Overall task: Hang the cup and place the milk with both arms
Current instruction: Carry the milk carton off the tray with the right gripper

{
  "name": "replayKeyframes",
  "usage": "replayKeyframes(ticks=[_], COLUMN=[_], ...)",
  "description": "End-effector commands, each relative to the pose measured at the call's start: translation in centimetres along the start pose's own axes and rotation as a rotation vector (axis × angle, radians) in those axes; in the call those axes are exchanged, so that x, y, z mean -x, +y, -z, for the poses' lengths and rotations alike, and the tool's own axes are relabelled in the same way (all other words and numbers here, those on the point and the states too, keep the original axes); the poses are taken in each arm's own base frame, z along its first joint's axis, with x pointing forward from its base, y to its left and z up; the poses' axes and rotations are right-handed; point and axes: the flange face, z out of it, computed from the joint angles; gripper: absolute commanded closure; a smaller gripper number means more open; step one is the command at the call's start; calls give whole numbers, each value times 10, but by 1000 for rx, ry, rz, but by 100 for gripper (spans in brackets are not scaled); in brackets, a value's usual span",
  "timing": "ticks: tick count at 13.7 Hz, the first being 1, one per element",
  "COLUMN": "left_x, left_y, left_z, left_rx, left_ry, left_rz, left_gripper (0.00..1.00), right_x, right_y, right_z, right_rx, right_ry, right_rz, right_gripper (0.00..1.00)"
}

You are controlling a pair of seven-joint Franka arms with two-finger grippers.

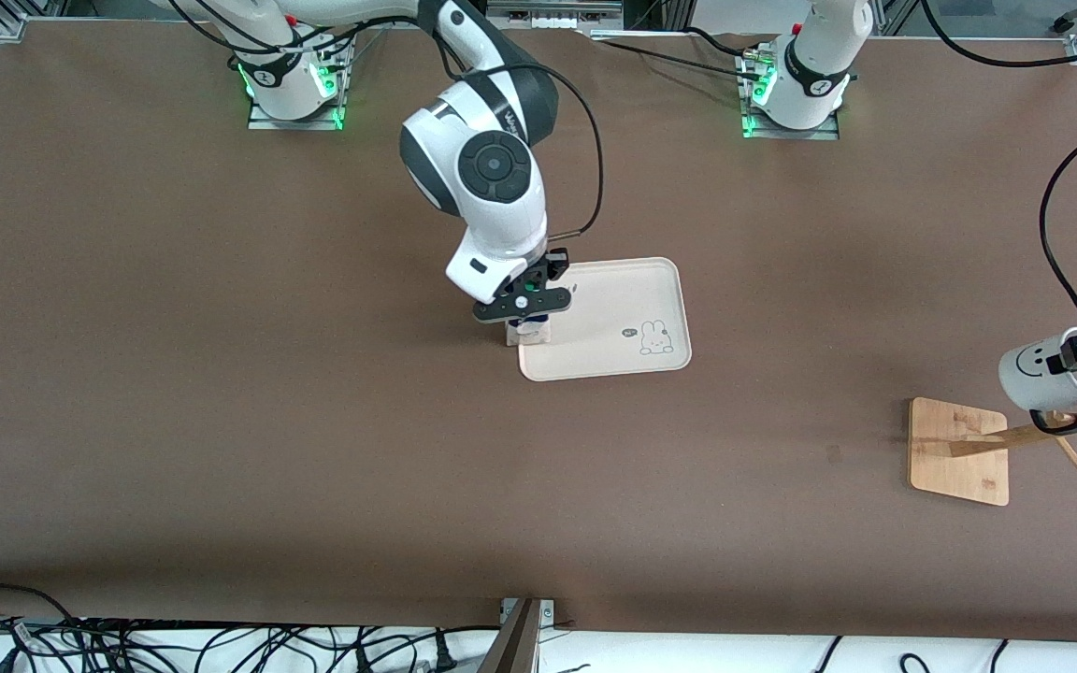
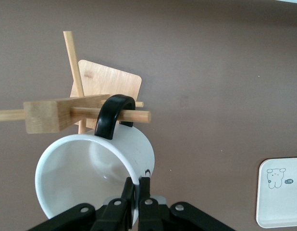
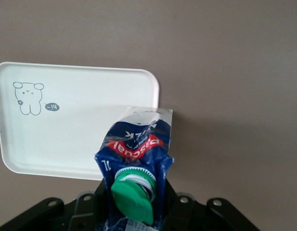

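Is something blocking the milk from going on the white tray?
Nothing visible does. The right gripper holds the milk over the tray's edge, and the tray shows only its printed bunny.

A cream tray (image 1: 627, 299) with a rabbit drawing lies mid-table; a wooden peg rack (image 1: 959, 451) stands toward the left arm's end.
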Motion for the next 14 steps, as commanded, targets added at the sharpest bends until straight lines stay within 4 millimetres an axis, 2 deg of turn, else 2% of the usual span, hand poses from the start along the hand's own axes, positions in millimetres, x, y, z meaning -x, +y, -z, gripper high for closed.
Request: replayKeyframes(ticks=[1,2,4,6,8,9,10,12,14], left_x=[-4,-5,-7,-7,-7,-7,-8,-8,-8], left_y=[-12,-18,-21,-21,-20,-20,-20,-15,-8], left_z=[-2,-7,-13,-13,-13,-13,-13,-10,-9], left_rx=[6,9,13,13,10,9,13,13,10], left_ry=[-11,-18,-27,-29,-26,-27,-21,-14,-13], left_rz=[37,79,132,158,157,156,158,160,151], left_gripper=[100,100,100,100,100,14,0,0,0], right_x=[-8,-15,-31,-50,-58,-62,-64,-56,-40], right_y=[40,60,107,171,228,255,277,325,371], right_z=[47,52,50,42,33,27,22,6,-1], right_rx=[-16,-11,9,36,28,30,33,42,41], right_ry=[0,-11,-34,-45,-79,-89,-100,-115,-103], right_rz=[13,32,22,67,72,55,57,66,62], right_gripper=[58,58,58,58,57,57,56,56,56])
